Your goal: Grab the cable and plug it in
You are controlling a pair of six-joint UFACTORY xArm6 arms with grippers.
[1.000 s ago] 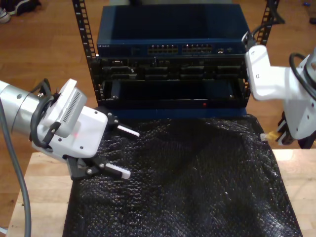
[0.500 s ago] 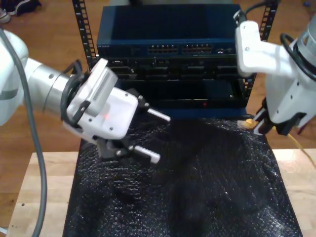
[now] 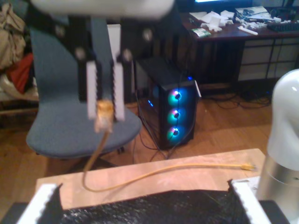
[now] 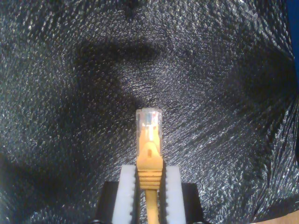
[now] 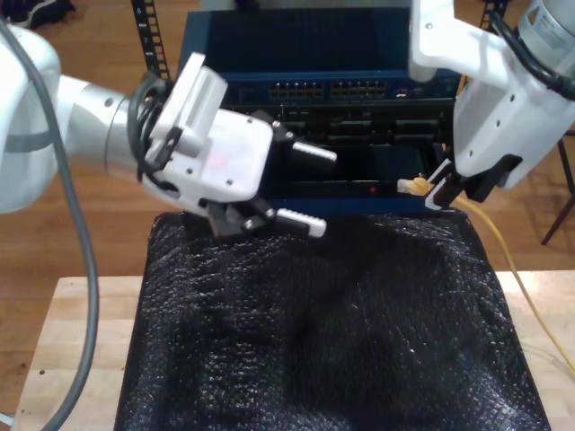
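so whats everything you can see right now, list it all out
cable: one, yellow-orange, plug end clamped in my second gripper, rest trailing across the table
mat: one, black and bumpy, covering most of the table
table: one, light wood, under the mat
rack of network gear: one, dark blue, behind the mat
chair: one, grey-blue, beyond the table
computer: one, black with blue-lit fans, on the floor beside the chair
my first gripper: one, white, open, over the mat at the exterior view's left
my second gripper: one, white, shut on the cable, before the rack
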